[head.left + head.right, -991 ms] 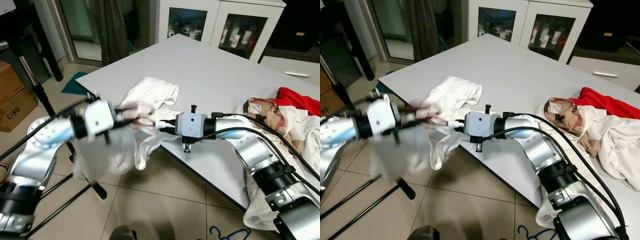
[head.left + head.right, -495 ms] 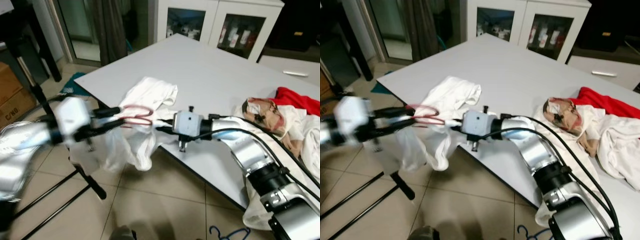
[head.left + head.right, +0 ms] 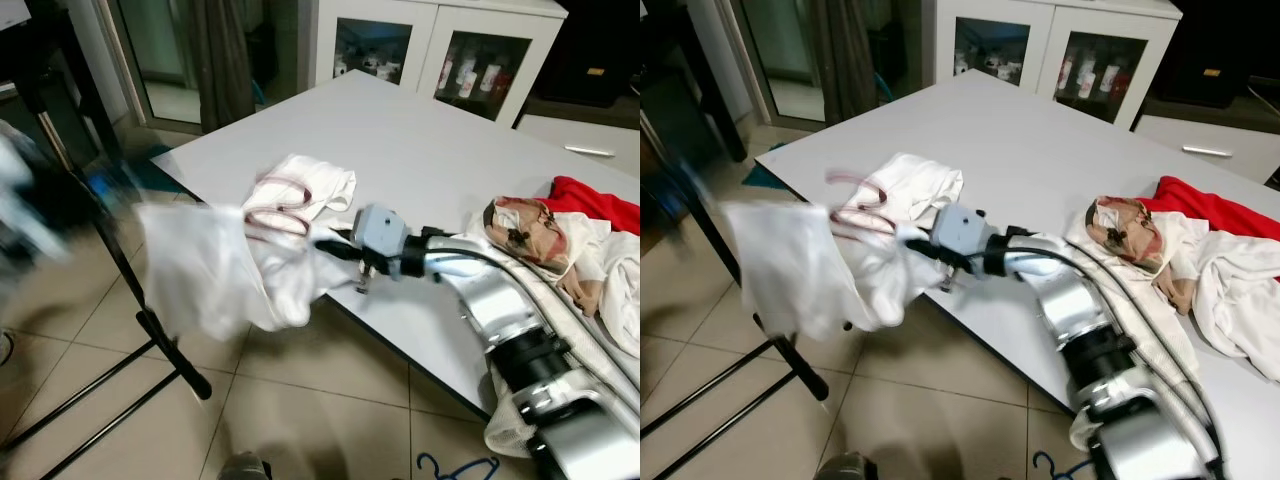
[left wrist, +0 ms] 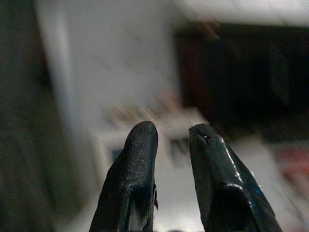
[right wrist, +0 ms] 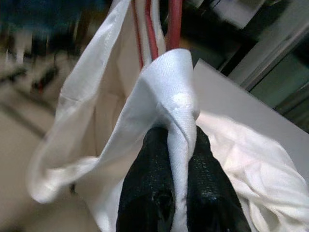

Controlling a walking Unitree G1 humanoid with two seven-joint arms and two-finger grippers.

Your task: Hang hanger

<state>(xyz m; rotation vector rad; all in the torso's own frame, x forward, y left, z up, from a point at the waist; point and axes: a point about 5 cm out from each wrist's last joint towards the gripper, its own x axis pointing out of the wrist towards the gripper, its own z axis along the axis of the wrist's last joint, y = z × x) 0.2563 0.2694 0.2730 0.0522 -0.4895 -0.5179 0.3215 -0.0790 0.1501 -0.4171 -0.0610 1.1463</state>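
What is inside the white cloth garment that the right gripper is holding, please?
Loops of a red wire hanger rise from the white cloth garment pinched in the right gripper. The hanger's lower part is covered by fabric.

soft white cloth garment (image 3: 215, 275), smooth matt table (image 3: 440, 150).

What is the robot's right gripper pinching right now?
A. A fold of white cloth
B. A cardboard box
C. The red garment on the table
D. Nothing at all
A: in the right wrist view the right gripper has a fold of the white cloth squeezed between its black fingers, with the red hanger just beyond.
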